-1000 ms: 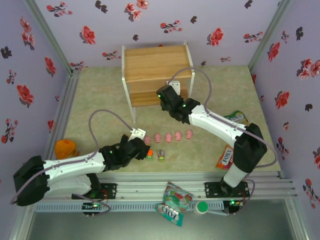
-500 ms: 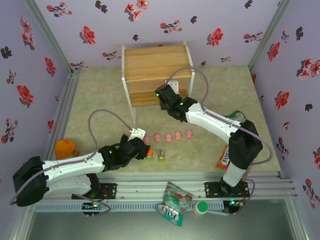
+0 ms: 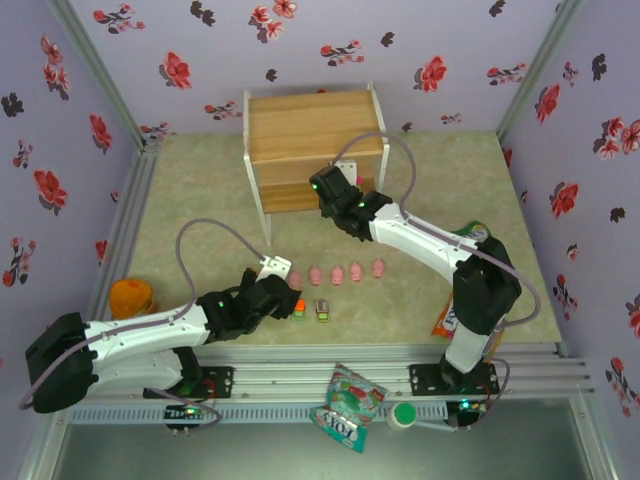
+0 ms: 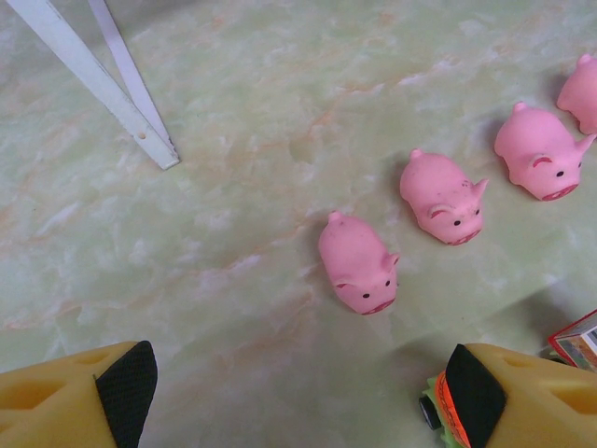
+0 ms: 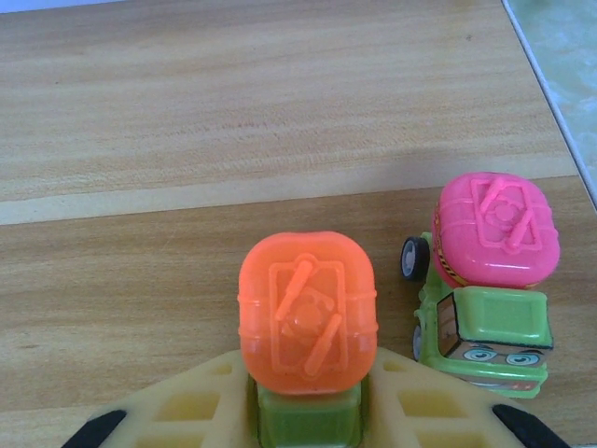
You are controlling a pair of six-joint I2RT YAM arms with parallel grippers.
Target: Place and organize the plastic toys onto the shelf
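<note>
I held the orange truck [image 5: 307,313] in the right gripper [image 5: 308,425] at the shelf [image 5: 140,121] just beside the pink truck [image 5: 490,252], apparently to line them up, while the left gripper [image 4: 298,392] hung wide above the pigs [image 4: 358,262].

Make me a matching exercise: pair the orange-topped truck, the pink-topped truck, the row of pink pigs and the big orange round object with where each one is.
Things
1. orange-topped truck
2. pink-topped truck
3. row of pink pigs
4. orange round object

Places
A. on the table, in front of the shelf
B. by the table's left edge
C. between the fingers of the right pincer
D. standing free on the shelf

Pairs: 1-C, 2-D, 3-A, 4-B
</note>
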